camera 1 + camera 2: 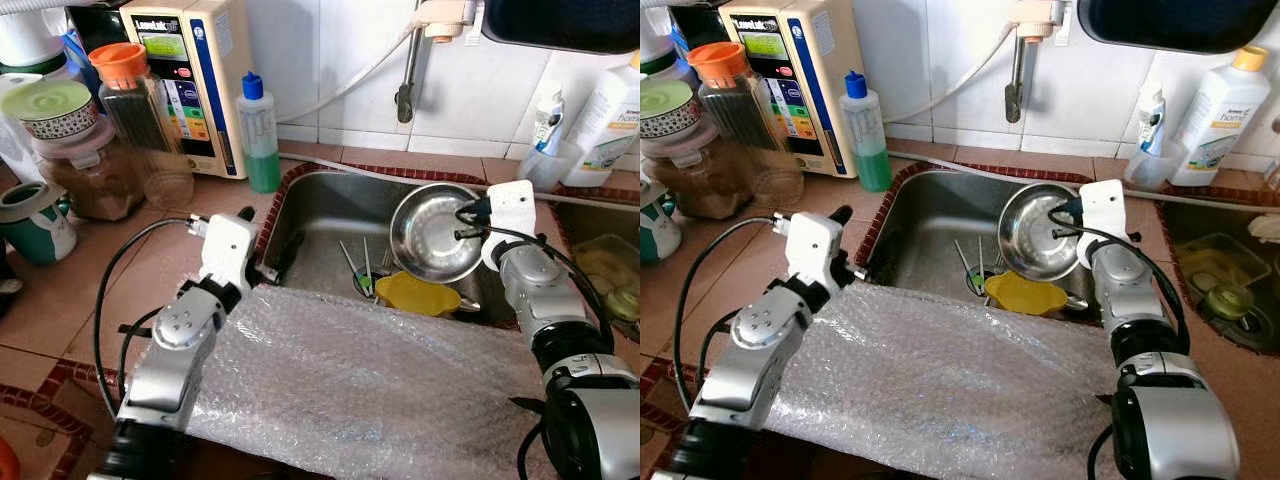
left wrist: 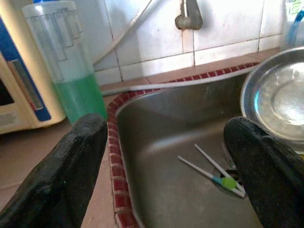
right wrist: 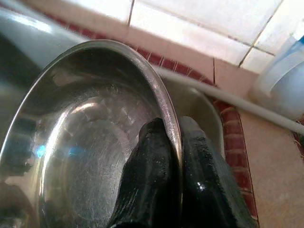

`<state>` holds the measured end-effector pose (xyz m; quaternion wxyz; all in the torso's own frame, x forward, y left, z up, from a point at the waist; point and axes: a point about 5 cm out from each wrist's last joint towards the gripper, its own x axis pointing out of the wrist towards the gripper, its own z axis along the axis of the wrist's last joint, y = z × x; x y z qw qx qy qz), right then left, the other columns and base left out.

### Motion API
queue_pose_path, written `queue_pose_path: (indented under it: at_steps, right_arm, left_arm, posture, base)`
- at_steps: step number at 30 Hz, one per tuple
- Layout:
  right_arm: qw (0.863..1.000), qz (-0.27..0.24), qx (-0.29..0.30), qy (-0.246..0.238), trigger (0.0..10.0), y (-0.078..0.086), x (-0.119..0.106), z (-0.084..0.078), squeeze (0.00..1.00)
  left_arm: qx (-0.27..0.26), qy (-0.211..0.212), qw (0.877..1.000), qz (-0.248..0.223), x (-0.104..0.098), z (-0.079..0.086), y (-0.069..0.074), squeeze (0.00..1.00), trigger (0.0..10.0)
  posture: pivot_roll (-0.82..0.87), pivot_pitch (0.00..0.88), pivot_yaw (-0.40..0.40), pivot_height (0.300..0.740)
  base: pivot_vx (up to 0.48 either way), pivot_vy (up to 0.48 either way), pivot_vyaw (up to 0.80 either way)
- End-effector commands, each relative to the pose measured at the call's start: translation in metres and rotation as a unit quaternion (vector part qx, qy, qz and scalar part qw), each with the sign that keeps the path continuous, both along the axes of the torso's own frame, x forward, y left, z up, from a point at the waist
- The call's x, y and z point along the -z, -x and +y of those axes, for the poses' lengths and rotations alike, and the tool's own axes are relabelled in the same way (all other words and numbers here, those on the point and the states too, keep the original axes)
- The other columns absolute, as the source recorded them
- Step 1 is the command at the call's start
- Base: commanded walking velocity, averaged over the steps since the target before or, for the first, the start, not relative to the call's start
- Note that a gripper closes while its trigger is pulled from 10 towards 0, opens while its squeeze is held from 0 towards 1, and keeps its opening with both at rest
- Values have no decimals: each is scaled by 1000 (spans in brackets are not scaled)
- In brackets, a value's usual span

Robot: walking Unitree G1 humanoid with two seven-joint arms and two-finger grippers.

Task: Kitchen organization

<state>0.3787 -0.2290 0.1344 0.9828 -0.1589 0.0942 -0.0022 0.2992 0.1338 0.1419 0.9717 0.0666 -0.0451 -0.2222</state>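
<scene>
Clear bubble-wrap sheet (image 1: 360,390) covers counter before stainless steel sink (image 1: 320,215); round shiny steel bowl (image 1: 432,232) tilted over sink, rim pinched by right gripper (image 3: 172,156); left gripper (image 2: 166,161) spread wide, empty, at sink's left edge.

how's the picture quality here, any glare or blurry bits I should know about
Left eye view: evenly lit and sharp; the steel bowl carries bright reflections, and the bubble wrap shows a soft sheen. Left wrist view: the open left gripper has blurred black fingers, though the sink is clear. Right wrist view: the right gripper, pinching the bowl's rim, is soft, with glare streaks inside the bowl.
</scene>
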Motion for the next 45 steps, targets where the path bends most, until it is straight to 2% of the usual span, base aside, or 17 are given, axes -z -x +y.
queue_pose_path:
  at_steps: [1,2,3,4,5,7,8,10,11,12,13,22,23,27,30,37,45]
  right_arm:
    - [1000,6,-1,19,980,-1,0,-2,0]
    - [1000,6,-1,19,980,-1,0,-2,0]
    - [999,17,-17,32,4588,0,4,1,0]
    - [999,23,-24,37,4588,0,6,3,0]
    - [998,33,-34,41,6118,1,10,6,0]
    - [998,38,-37,40,6118,1,12,7,0]
    - [998,40,-42,41,10000,1,13,9,0]
    - [997,41,-45,40,10000,2,14,10,35]
    - [997,45,-52,42,10000,2,16,12,627]
    - [997,45,-52,42,10000,2,16,12,627]
    - [997,46,-53,40,10000,2,17,12,973]
    - [997,48,-57,31,10000,1,16,12,1000]
    - [997,48,-59,20,10000,1,15,12,1000]
    - [998,38,-51,-2,10000,-2,8,10,1000]
    - [999,15,-43,-24,10000,-6,-2,8,1000]
    - [998,-4,-42,-39,10000,-9,-11,6,1000]
    - [995,-42,-40,-83,10000,-10,-22,5,1000]
  left_arm:
    - [-3,-4,1000,1,-1,6,3,1000,10000]
    - [-3,-4,1000,1,-1,6,3,1000,10000]
    - [0,0,1000,5,0,8,6,1000,10000]
    - [0,0,1000,6,0,8,7,1000,10000]
    - [-2,-2,1000,9,1,9,9,1000,10000]
    - [-3,-3,1000,10,2,10,9,1000,10000]
    - [-7,-7,1000,13,3,10,10,1000,10000]
    - [-9,-9,1000,14,3,11,11,1000,10000]
    - [-12,-12,1000,15,2,11,11,1000,10000]
    - [-12,-12,1000,15,2,11,11,1000,10000]
    - [-14,-12,1000,16,2,12,11,1000,10000]
    - [-19,-15,999,22,3,13,11,1000,10000]
    - [-25,-30,999,30,5,12,9,1000,10000]
    - [-38,-25,998,34,4,12,5,1000,10000]
    - [-58,-37,997,32,3,13,1,1000,10000]
    - [-68,-32,997,37,3,13,0,1000,10000]
    - [-106,-33,993,39,0,13,-2,1000,10000]
  posture:
    - [141,27,76,740]
    - [141,27,76,740]
    - [146,27,74,740]
    - [146,27,74,740]
    - [148,26,76,740]
    - [148,26,76,740]
    - [151,26,77,740]
    - [152,27,76,740]
    - [153,29,77,740]
    - [153,29,77,740]
    - [152,29,76,740]
    - [145,32,73,740]
    - [144,33,72,740]
    - [139,33,71,740]
    - [136,33,70,740]
    - [129,36,59,740]
    - [110,36,43,740]
  base:
    - [0,0,0]
    - [0,0,0]
    - [0,0,0]
    - [0,0,0]
    - [0,0,0]
    - [0,0,0]
    - [0,0,0]
    - [0,0,0]
    - [0,0,0]
    - [0,0,0]
    - [0,0,0]
    - [0,0,0]
    - [0,0,0]
    - [0,0,0]
    - [0,0,0]
    - [0,0,0]
    - [0,0,0]
